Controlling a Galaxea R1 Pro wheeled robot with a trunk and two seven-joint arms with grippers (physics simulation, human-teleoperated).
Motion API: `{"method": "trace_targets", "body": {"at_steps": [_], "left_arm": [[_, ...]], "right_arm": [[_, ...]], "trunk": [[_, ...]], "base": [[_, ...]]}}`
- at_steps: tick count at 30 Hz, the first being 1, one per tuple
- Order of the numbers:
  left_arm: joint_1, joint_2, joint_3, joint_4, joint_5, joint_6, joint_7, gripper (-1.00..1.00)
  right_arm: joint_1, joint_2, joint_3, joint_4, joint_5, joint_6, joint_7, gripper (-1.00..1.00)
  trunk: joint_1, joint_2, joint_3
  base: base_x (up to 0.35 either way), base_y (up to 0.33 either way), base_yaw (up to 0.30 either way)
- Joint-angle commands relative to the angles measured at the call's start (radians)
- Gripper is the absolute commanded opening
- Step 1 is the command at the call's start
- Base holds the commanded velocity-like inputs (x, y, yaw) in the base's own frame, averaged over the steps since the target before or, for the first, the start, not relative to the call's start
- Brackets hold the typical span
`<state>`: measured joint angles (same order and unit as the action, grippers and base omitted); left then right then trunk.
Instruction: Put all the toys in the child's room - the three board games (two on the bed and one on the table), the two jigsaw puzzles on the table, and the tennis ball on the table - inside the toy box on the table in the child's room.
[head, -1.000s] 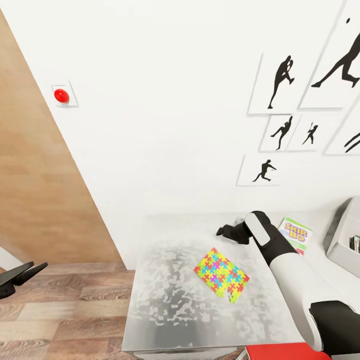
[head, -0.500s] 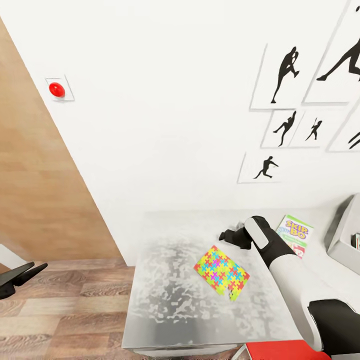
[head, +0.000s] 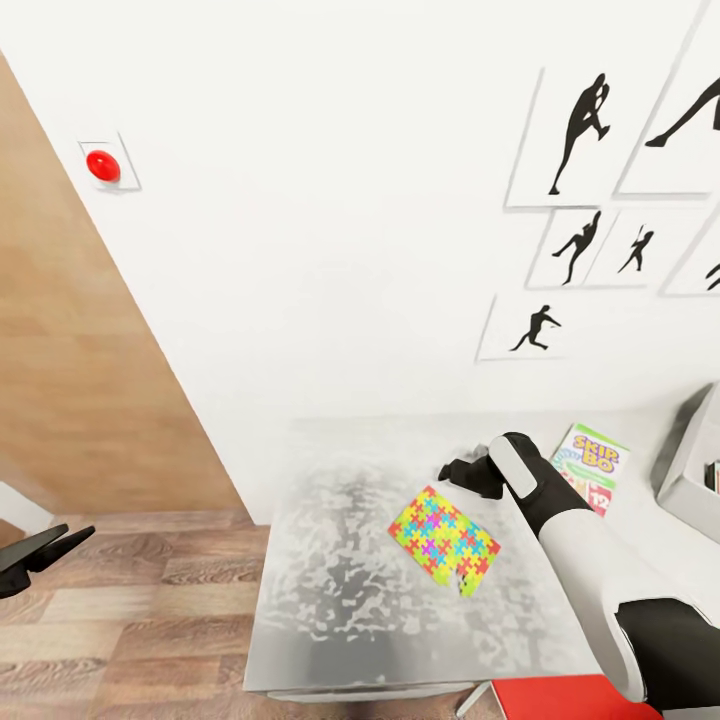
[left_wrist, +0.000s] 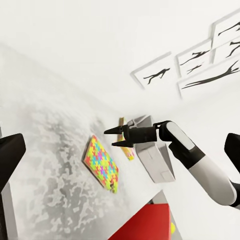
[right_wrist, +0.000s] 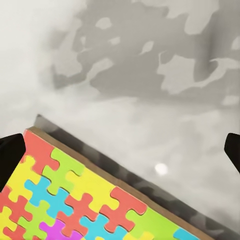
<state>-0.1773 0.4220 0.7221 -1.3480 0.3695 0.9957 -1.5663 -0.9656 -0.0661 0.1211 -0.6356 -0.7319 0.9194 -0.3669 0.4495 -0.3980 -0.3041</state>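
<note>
Tilting slightly downward since a second ago, the head camera shifts the wall pictures; the right gripper (head: 447, 468) hovers with jaws spread, empty, beyond the jigsaw puzzle (head: 443, 536).

Bright interlocking pieces cover the flat puzzle, lying on the table (head: 330, 590). Nearby, the Skip-Bo game (head: 589, 467) lies outside the toy box (head: 690, 480), so much remains. The left gripper (head: 45, 548) also looks spread.

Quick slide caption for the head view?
Open right gripper above the table, beyond the puzzle; Skip-Bo alongside.

toy box (head: 695, 478) cropped, Skip-Bo (head: 590, 466) partly hidden
</note>
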Motion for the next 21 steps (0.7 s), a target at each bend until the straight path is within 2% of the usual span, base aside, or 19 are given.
{"method": "trace_targets", "body": {"at_steps": [1, 21], "left_arm": [[-0.001, 0.0, 0.0, 0.0, -0.001, 0.011, -0.004, 1.0], [-0.001, 0.001, 0.0, 0.0, -0.002, 0.011, -0.004, 1.0]], "right_arm": [[-0.001, -0.001, 0.006, -0.001, -0.011, 0.001, -0.009, 1.0], [-0.001, -0.001, 0.009, 0.01, -0.016, 0.016, 0.001, 1.0]], "trunk": [[0.0, -0.002, -0.004], [0.0, -0.002, -0.036]], "base": [[0.0, 0.0, 0.0], [0.0, 0.0, 0.0]]}}
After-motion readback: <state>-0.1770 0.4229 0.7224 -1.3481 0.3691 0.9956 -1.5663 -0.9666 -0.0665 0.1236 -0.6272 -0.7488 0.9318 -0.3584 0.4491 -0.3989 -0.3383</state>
